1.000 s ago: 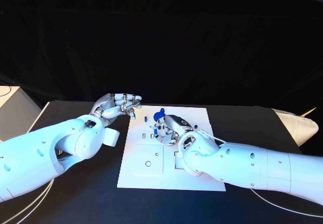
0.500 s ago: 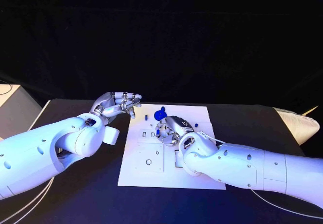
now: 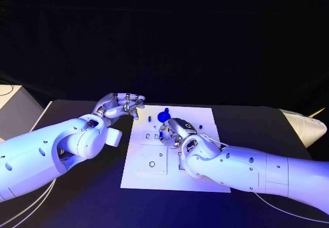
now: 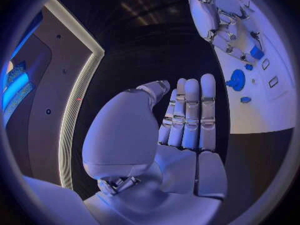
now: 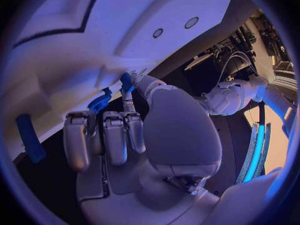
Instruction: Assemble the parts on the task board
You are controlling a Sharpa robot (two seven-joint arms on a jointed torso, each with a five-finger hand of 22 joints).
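The task board (image 3: 171,175) lies mid-table (image 3: 82,199) — the left hand (image 3: 120,105) just off its far left corner, the right hand (image 3: 176,131) over it, a round part (image 3: 163,115) behind

There are no words, numbers or signs to read anywhere in these pictures. The white task board (image 3: 175,176) has only small outlines and holes on it, no letters.
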